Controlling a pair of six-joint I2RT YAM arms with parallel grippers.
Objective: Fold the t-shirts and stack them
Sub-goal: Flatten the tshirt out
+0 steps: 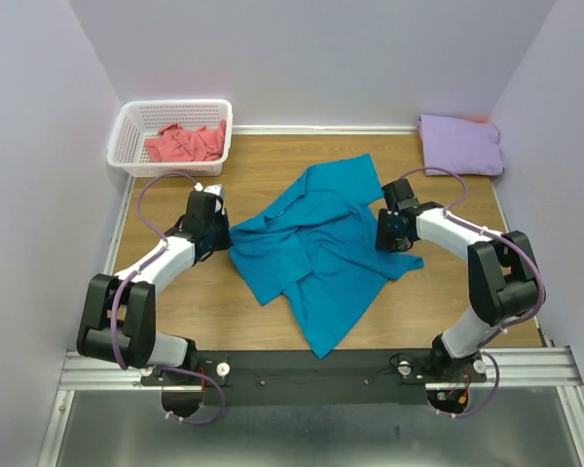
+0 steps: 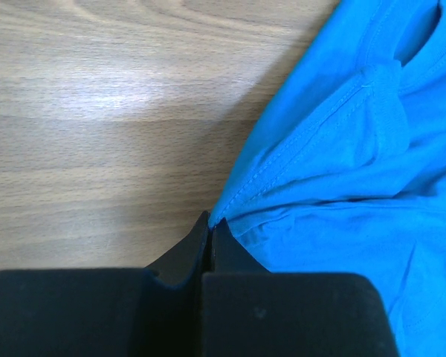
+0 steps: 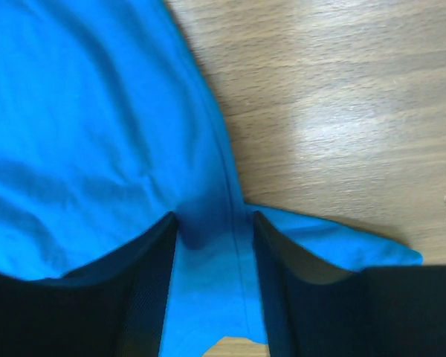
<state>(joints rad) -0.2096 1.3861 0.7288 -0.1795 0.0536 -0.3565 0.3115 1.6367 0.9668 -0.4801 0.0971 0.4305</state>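
Note:
A teal-blue t-shirt (image 1: 316, 243) lies rumpled and spread across the middle of the wooden table. My left gripper (image 1: 222, 232) is at its left edge, and in the left wrist view the left gripper (image 2: 210, 223) is shut, pinching the hem of the teal shirt (image 2: 357, 163). My right gripper (image 1: 387, 233) is at the shirt's right edge. In the right wrist view the right gripper (image 3: 214, 223) is open, with the teal cloth (image 3: 82, 126) and a seam lying flat between its fingers (image 3: 152, 282). A pale lavender t-shirt (image 1: 459, 144) lies folded at the back right. A coral-pink t-shirt (image 1: 185, 143) is bunched in the basket.
The white lattice basket (image 1: 125, 131) stands at the back left corner. Walls close in the table at the back and both sides. Bare wood (image 1: 263, 165) shows behind the teal shirt and along the front edge beside it.

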